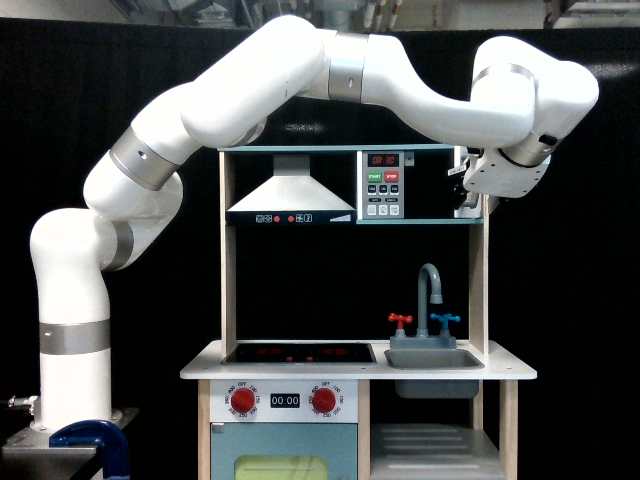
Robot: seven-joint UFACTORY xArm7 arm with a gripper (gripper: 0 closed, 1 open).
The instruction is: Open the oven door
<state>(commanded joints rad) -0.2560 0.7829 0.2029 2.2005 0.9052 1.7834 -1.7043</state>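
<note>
a white robot arm arches over a toy play kitchen (355, 372) and reaches its upper shelf from the exterior view's right. the gripper (464, 187) sits at the right end of the toy microwave (415, 185), level with it. the oven door (459, 183) is seen nearly edge-on there, a thin pale vertical strip just left of the gripper, so its long axis runs up and down. gripper and door look to be touching or almost so, but i cannot tell which, nor whether the jaws are spread or closed on the handle; they are too small and dark. left of the dark microwave cavity is the control panel (381, 184) with its red clock. the cavity shows nothing inside. below, the sink basin (432, 359) also appears empty, under a grey faucet (431, 288).
</note>
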